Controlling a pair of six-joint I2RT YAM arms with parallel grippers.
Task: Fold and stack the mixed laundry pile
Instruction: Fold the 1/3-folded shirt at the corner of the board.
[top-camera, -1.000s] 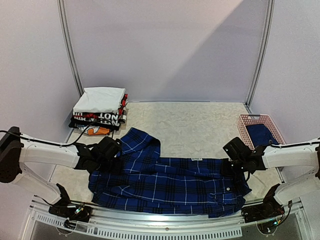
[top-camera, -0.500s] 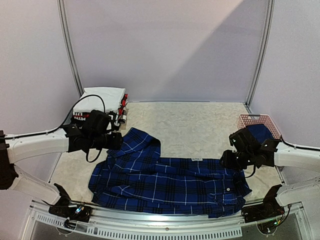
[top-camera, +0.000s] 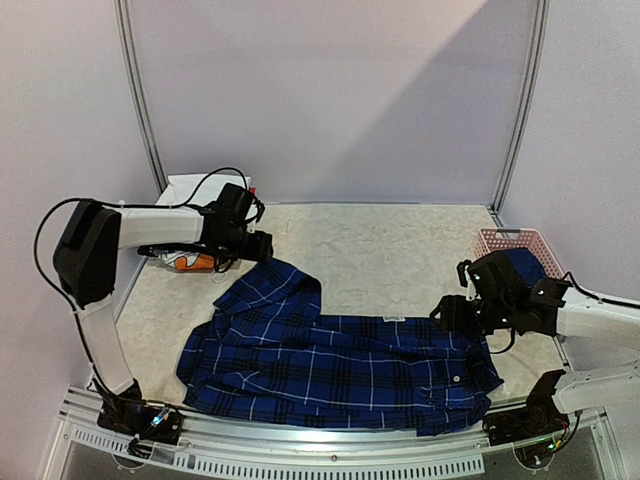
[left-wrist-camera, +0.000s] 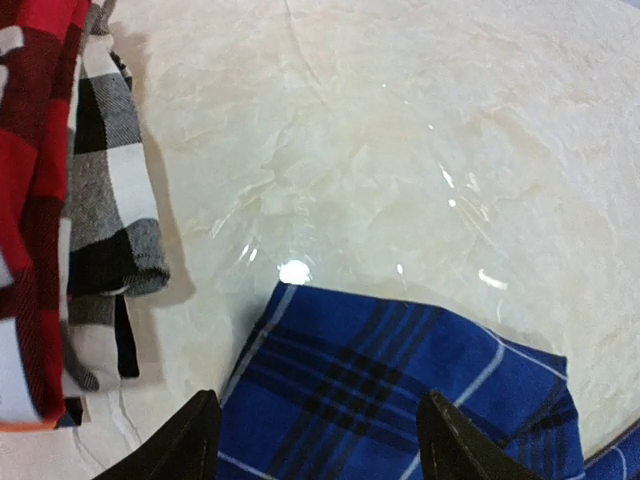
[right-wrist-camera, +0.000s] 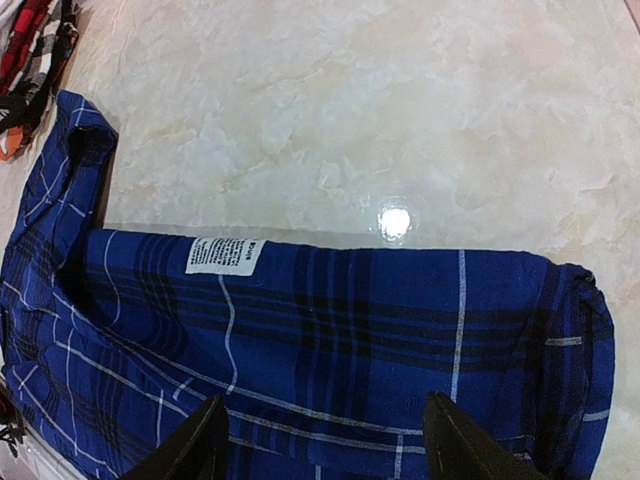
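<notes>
1. At the upper left of the top view sits a stack of folded garments (top-camera: 187, 186) (white on top, red and black below), partly hidden behind your left arm.
2. Just right of it, your left gripper (left-wrist-camera: 322, 448) hovers with its fingers spread over the far corner of the plaid shirt (top-camera: 330, 365), pinching nothing.
3. The shirt lies flat across the lower centre, with a white label (right-wrist-camera: 224, 255) showing along its far edge.
4. Your right gripper (right-wrist-camera: 322, 445), at the lower right, is also spread, above the shirt's right end.
5. At the right edge, the pink basket (top-camera: 497, 240) holds the navy T-shirt (top-camera: 522, 265).
</notes>
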